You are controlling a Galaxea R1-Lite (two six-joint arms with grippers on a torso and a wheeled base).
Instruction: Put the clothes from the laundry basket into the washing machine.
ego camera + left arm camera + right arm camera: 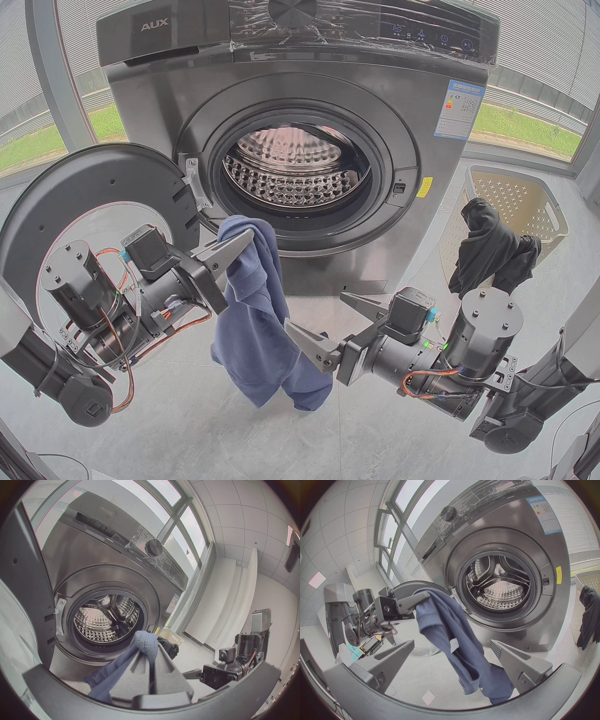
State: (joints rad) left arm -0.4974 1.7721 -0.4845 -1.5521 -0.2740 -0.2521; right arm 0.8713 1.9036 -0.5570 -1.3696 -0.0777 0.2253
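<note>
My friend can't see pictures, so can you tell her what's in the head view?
The left end effector holds up a blue garment before the open washing machine. The right end effector is open near its lower part; a black garment hangs over the laundry basket.

Grey tile floor [187, 425] below left gripper [245, 237]. Tall windows [550, 62] beyond it, daylight in, grass [528, 130] outside. White tiled ceiling [250, 511] above, white wall [218, 605] to its right.
</note>
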